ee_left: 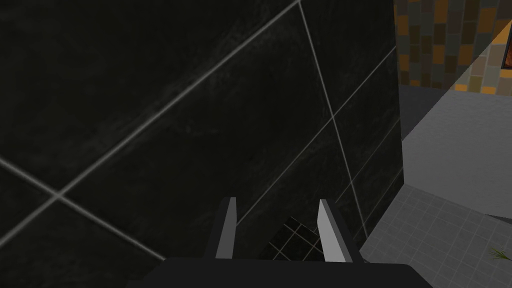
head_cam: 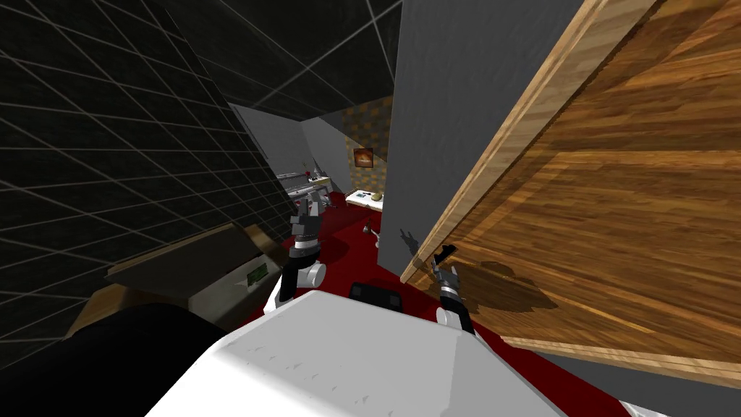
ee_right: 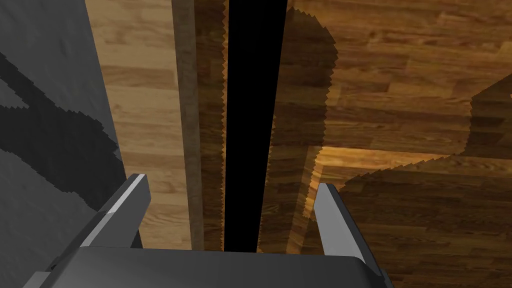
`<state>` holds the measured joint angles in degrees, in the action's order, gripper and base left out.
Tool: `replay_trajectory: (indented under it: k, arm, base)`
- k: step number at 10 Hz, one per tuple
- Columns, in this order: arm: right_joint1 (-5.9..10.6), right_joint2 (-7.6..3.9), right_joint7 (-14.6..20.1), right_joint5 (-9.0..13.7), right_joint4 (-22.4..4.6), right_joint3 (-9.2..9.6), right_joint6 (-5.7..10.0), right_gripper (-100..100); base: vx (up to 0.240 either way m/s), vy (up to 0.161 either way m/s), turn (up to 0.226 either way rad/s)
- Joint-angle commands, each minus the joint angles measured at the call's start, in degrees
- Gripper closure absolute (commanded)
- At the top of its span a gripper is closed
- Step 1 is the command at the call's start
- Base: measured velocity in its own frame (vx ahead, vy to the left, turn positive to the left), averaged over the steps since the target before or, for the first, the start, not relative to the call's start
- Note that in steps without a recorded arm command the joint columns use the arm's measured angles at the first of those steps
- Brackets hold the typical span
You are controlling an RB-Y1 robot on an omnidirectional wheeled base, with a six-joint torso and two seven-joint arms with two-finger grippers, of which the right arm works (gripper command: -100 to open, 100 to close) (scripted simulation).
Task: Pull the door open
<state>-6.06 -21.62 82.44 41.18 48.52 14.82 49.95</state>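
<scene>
The door [head_cam: 615,217] – wood-grained and seen from the head at 3 o'clock – is shut in its frame, its pale edge running from 1 o'clock down to the centre. A black tiled wall [head_cam: 108,145] is spread from 9 to 11 o'clock. A plain grey wall [head_cam: 449,108] is set at 12 o'clock, just beside the door's edge. A strip of red floor [head_cam: 347,246] is seen between the two walls, leading toward a further room.

A black handle [ee_right: 250,125] is mounted on the door's face close to its free edge. The right gripper [head_cam: 443,273] is held at that handle. In the right wrist view its fingers [ee_right: 330,220] are spread wide, with the handle running between them. Wood shows on either side of the bar, so it appears to be untouched, though contact cannot be ruled out.

The left gripper [head_cam: 310,206] is raised at about 10 o'clock from the right one, well apart from the door, and is pointed at the tiled wall. Its fingers are parted by a narrow gap – nothing is held.
</scene>
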Motion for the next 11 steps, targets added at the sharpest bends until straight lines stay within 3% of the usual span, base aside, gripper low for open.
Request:
replay_trajectory:
  k: [1, 3, 4, 9, 11]
  arm:
    - [0.26, 0.13, 0.2, 0.1, -0.8, -0.33, 0.37, -100]
    - [0.31, 0.16, 0.2, 0.1, -1.0, -0.34, 0.47, -100]
    - [0.31, 0.16, 0.2, 0.1, -1.0, -0.34, 0.47, 100]
    - [0.31, 0.16, 0.2, 0.1, -1.0, -0.34, 0.47, 100]
    - [-0.35, -0.92, 1.7, -0.6, -0.5, 1.17, 0.90, 100]
  base:
    - [0.187, -0.130, 0.061]
    - [0.140, -0.051, 0.020]
    - [-0.032, 0.014, 0.013]
    - [-0.010, 0.003, 0.002]
    - [-0.157, -0.023, 0.100]
